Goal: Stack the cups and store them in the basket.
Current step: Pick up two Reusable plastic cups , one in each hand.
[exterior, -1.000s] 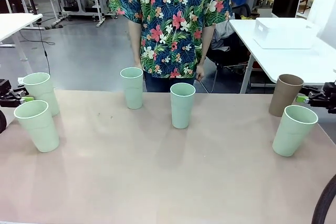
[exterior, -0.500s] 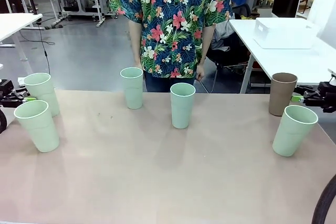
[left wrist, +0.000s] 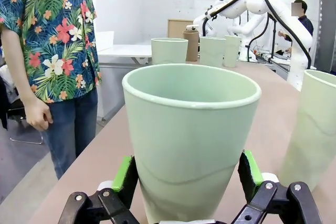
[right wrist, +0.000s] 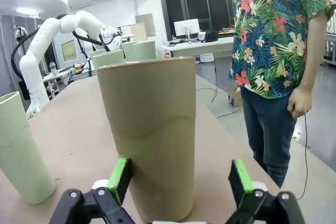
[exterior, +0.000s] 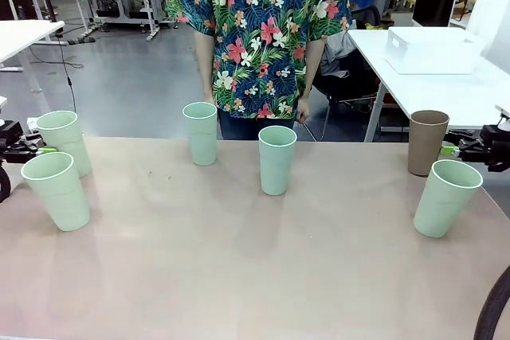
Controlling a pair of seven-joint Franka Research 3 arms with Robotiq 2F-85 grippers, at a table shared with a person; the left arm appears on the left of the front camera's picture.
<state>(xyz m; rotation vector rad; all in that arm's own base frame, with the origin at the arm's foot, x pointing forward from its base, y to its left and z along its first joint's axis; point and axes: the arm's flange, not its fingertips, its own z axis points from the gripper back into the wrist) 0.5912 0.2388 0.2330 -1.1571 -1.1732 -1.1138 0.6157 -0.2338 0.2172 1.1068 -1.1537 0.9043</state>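
Well, the table [exterior: 239,276] carries six cups [exterior: 276,158], all upright and well apart; a person [exterior: 255,29] stands at its far side, arms down; the basket [exterior: 434,52] sits on another table, far off to the right, so nothing is stacked or stored yet. Five of the cups are green, spread from the left edge to the near right; the brown cup [exterior: 428,142] stands at the far right. They look like light, stiff plastic, matte enough not to slip much, yet tall and easy to tip; I would take each one around mid wall, squeezing gently across the taper. The left claw [left wrist: 186,177] brackets the far-left green cup [left wrist: 191,140] with both pads right against its wall; whether it pinches or merely touches I cannot tell. The right claw [right wrist: 179,179] is spread around the brown cup; one pad is just beside it, the other clearly apart.
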